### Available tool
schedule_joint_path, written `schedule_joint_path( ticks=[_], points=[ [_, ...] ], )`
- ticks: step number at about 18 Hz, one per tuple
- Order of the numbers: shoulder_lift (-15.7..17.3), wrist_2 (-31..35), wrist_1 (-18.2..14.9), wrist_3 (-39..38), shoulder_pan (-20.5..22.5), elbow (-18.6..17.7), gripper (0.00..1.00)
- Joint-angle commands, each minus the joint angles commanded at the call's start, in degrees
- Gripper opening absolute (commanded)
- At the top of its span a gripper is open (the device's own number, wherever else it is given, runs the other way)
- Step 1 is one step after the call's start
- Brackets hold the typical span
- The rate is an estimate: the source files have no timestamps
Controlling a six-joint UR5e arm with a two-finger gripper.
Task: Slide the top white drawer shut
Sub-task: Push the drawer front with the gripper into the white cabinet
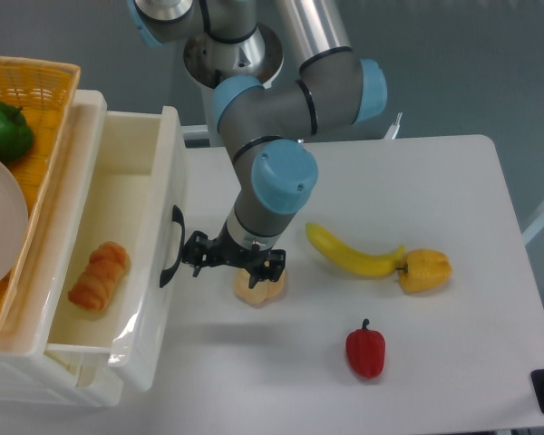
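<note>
While the top white drawer (154,263), a deep tray of glossy plastic with a black arched handle (170,246), stands pulled out at the table's left edge, a ridged orange pastry (97,276) lies inside. Beside that handle sits the black gripper (228,258); its fingers are parted and grasp nothing. No writing is readable; a smooth yellow banana (349,254) curves nearby.
</note>
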Motion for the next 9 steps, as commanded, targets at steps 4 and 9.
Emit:
schedule_joint_path(
  ticks=[4,9],
  points=[
    [-0.1,0.4,0.1,-0.2,-1.5,0.1,1.00],
    [0.0,0.4,0.0,-1.0,-2.4,0.3,1.00]
  ],
)
